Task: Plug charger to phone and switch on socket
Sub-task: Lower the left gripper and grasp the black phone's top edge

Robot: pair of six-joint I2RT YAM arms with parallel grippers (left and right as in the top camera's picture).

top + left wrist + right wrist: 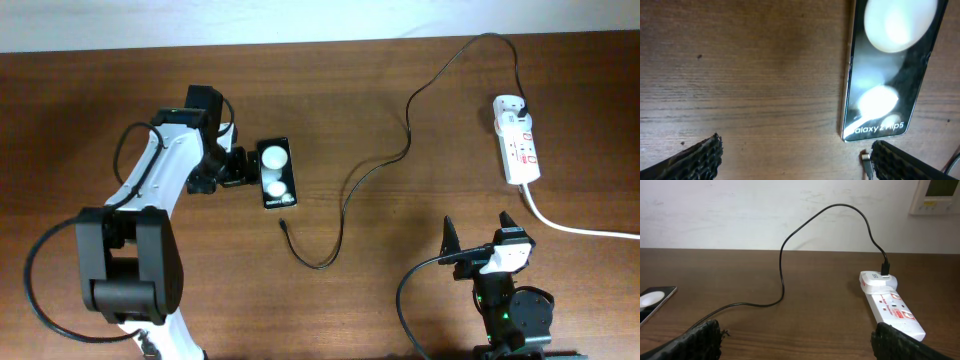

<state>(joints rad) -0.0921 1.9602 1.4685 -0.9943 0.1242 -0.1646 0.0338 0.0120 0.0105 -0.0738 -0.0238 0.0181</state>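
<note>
Surface (340, 310): dark brown wood, grain running left to right, matte finish. Several small dark specks (699, 56) in the grain, seen in the left wrist view. Far side: plain white wall (740, 210), lightly scuffed. On the wall at far right, a white panel (937, 195) with a greenish display, partly cut off by the frame edge.

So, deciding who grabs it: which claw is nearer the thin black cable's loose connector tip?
Left. The left claw is beside the glossy black rectangular phone, the connector tip just past that phone's end; the right claw is far off on the tip's other side.
</note>
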